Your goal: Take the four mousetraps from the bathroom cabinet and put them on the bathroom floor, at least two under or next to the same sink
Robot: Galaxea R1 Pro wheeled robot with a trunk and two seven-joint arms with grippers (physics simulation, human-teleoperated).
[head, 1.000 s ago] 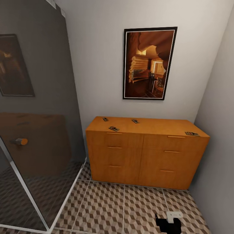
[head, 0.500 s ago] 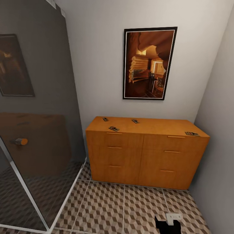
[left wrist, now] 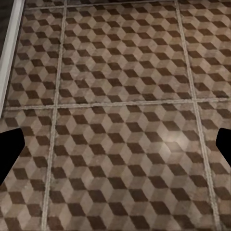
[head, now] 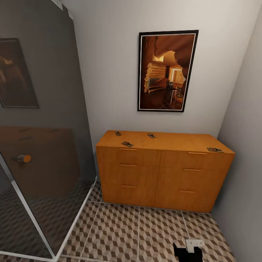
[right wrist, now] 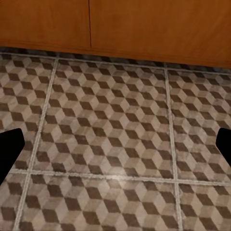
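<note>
While low, right gripper [head: 188, 251] floorward

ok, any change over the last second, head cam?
Barely. The right gripper slid slightly lower toward the frame's bottom edge, holding nothing. The four mousetraps stayed put on the cabinet; the camera view did not shift.

Smooth orange-brown wooden cabinet [head: 163, 171]; faintly glossy patterned tile floor [head: 145, 233]; dark reflective glass panel [head: 40, 127].
</note>
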